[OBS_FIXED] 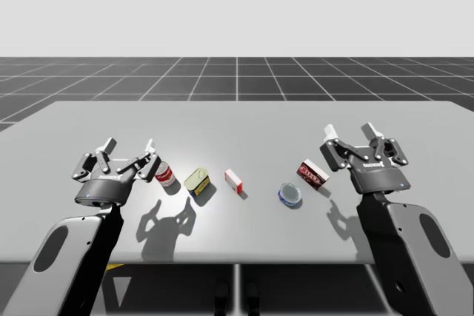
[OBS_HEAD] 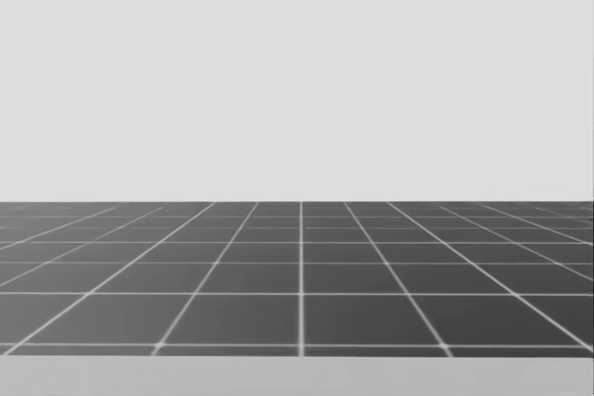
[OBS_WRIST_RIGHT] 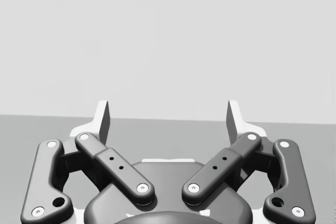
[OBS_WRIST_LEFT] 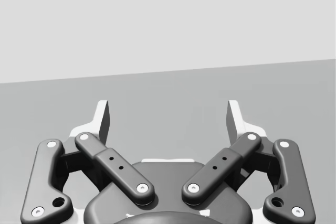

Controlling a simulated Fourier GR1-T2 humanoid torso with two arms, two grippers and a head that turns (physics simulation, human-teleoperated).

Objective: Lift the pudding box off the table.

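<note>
Five items sit in a row on the grey table in the high view. From my left to my right:
- can, a red-and-white cylinder
- tin, yellow-green, flat, with rounded corners
- red box, small, with a white end
- round tin, blue and low
- pudding box, dark brown-red with white print, rectangular, set askew to the row

The pudding box rests on the table just beside the right gripper. It is on the gripper's inner side, short of the fingertips and not between them. Contact cannot be judged. The left gripper stands next to the can, well apart from the pudding box.

- **Left wrist view:** the left gripper has its fingers spread wide, with matte grey table ahead.
- **Right wrist view:** the right gripper is spread just as wide, with a strip of table and then a pale backdrop ahead.
- **Fingers:** dark jointed linkages with pale tips.
- **Head view:** dark gridded floor, with the pale table edge beneath it.
</note>
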